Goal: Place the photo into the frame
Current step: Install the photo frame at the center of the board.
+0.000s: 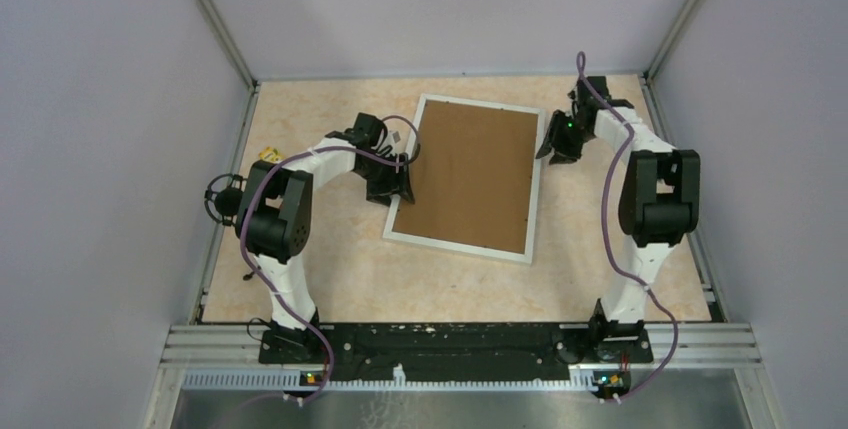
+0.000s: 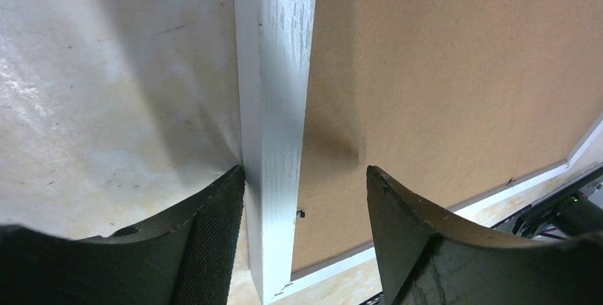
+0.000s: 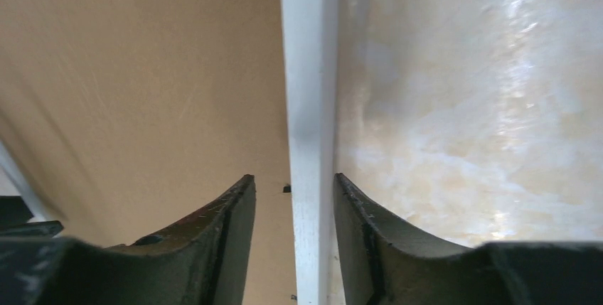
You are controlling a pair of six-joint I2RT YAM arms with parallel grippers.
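The large rectangular frame with thin white moulded bars (image 1: 458, 247) lies flat on the pale marbled table (image 1: 350, 279), back side up, with the plain brown backing board (image 1: 470, 174) sitting inside it and filling the opening. My left gripper (image 2: 304, 170) straddles the frame's left bar with its jaws apart: the outer finger is against the bar's outside edge and the inner finger hangs over the board, clear of the bar. My right gripper (image 3: 292, 177) straddles the right bar the same way, jaws parted with a slim gap on the board side, so neither tool clamps anything. I cannot see the dark landscape photo in any view. I judge it is under the board, so the loading looks done, with only the turning over left.
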